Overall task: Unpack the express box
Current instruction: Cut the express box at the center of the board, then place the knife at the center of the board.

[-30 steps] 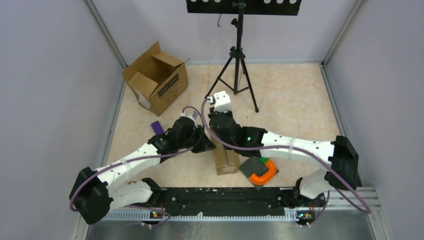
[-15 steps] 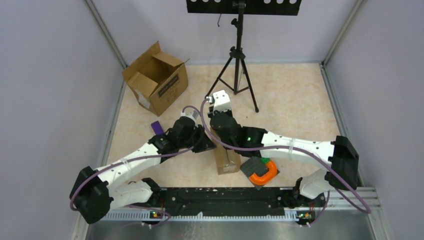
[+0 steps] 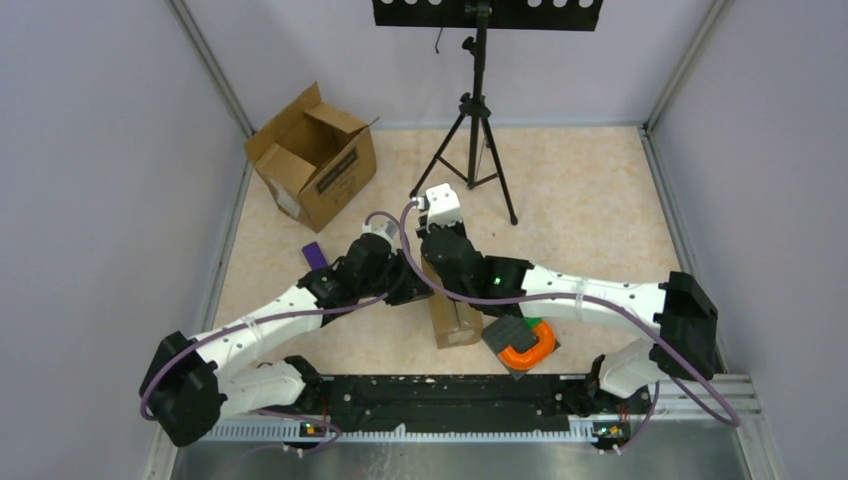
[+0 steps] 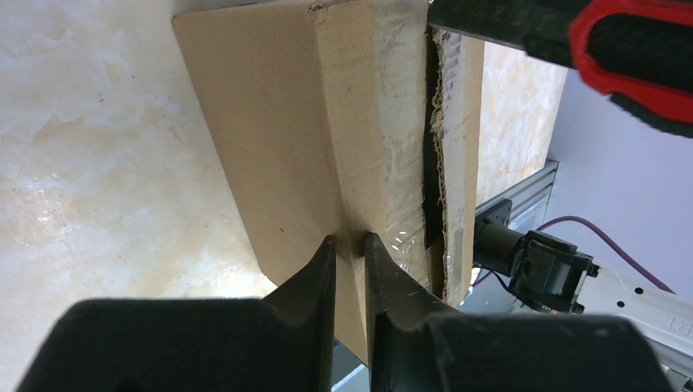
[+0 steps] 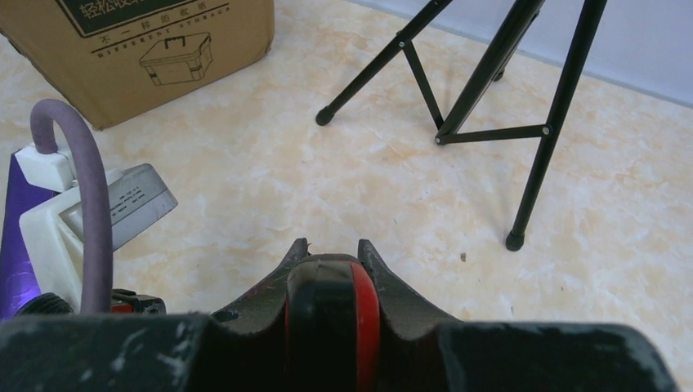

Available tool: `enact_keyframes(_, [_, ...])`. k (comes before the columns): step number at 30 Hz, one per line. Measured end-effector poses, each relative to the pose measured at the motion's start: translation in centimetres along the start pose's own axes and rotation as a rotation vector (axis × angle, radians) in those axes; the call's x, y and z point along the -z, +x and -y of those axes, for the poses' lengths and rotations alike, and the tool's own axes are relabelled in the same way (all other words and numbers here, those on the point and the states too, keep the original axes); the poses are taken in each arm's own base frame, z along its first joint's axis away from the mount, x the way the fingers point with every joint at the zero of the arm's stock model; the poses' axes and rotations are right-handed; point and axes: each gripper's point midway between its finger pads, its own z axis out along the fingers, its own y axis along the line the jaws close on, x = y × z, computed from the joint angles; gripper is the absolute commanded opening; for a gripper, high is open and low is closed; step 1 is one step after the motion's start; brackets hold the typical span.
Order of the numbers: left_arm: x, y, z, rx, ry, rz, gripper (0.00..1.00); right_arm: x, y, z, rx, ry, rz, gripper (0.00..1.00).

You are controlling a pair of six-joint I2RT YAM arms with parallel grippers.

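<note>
express box [image 3: 455, 322] lies flat on the bench [image 3: 580, 200], centre-near, between the two wrists. Clear tape [image 4: 392, 122] covers its top and a dark slit [image 4: 428, 163] gapes along the seam. Left end effector [image 4: 350, 245] is narrow, fingers nearly closed against the box's edge. Right end effector [image 5: 329, 247] is clamped on a red-and-black cutter [image 5: 333, 302]; in the left wrist view the cutter sits at one end of the slit. Orange-and-green item [image 3: 528, 345] is just right of the box, touching or nearly so. Purple item [image 3: 314, 253] lies left, beside the left arm. Open carton [image 3: 315, 160] stands far left, tripod [image 3: 476, 130] far centre.
</note>
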Motion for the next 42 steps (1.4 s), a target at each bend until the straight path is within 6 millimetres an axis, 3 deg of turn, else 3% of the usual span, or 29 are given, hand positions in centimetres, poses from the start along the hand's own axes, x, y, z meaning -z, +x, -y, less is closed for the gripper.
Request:
enact_keyframes(14, [-0.1,0.0,0.1,-0.002,0.001,0.001,0.2,-0.2,0.9,0.0,0.004,-0.002,-0.023,0.0])
enact_keyframes(23, [-0.2,0.0,0.1,-0.004,0.005,0.0,0.2,-2.4,1.2,0.0,-0.03,-0.003,-0.112,0.0])
enact_keyframes(33, [-0.2,0.1,0.1,-0.005,0.004,0.0,0.2,-1.7,0.7,0.6,-0.035,-0.027,-0.147,0.0])
enact_keyframes(37, [-0.2,-0.1,0.1,-0.009,0.002,0.005,0.23,-1.0,-1.7,2.2,-0.056,-0.04,-0.172,0.0])
enact_keyframes(40, [-0.2,-0.2,0.2,-0.023,-0.007,0.004,0.27,-0.6,-3.7,5.5,-0.117,-0.017,-0.177,0.0])
enact_keyframes(42, [-0.3,-0.3,0.3,-0.035,-0.014,0.002,0.3,-0.4,-3.7,8.9,-0.148,0.021,-0.21,0.0])
